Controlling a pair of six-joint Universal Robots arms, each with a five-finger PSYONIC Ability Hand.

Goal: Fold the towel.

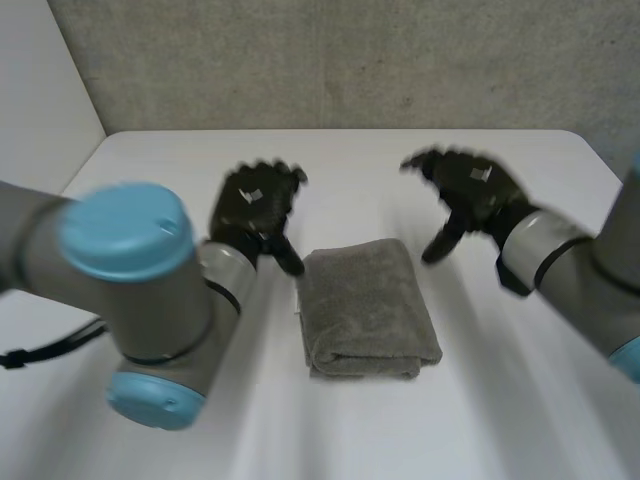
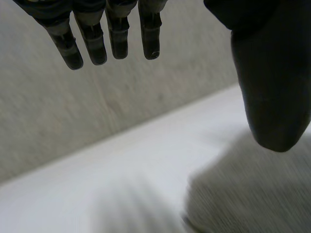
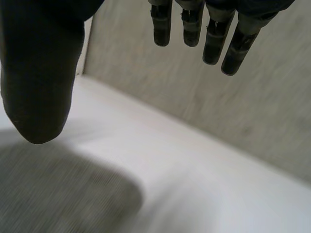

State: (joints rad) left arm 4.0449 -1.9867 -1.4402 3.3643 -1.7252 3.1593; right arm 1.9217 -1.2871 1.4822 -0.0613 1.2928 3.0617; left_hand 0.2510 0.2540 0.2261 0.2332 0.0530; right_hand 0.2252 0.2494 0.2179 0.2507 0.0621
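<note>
Towel (image 1: 365, 305) lies folded mid-desk (image 1: 520, 400), between the hands. Left hand (image 1: 258, 212) just beside its far corner, right hand (image 1: 470, 190) beside the other. Fingers (image 2: 116, 43) of both released, holding nothing. Judgement: raise hands straight up, thumbs clear of cloth.

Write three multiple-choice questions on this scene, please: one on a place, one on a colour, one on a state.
1. Where is the towel?
A. On the table, near its middle
B. Hanging off the table's edge
C. Draped over one arm

2. What colour is the towel?
A. Red
B. Grey
C. Yellow

3. In what state are the left hand and the right hand?
A. Both clutch the towel
B. One holds a corner
C. Both open, holding nothing

Answers: 1 A, it lies on the white top near the middle; 2 B, its cloth is grey; 3 C, the fingers hang straight with nothing in them in both wrist views.
</note>
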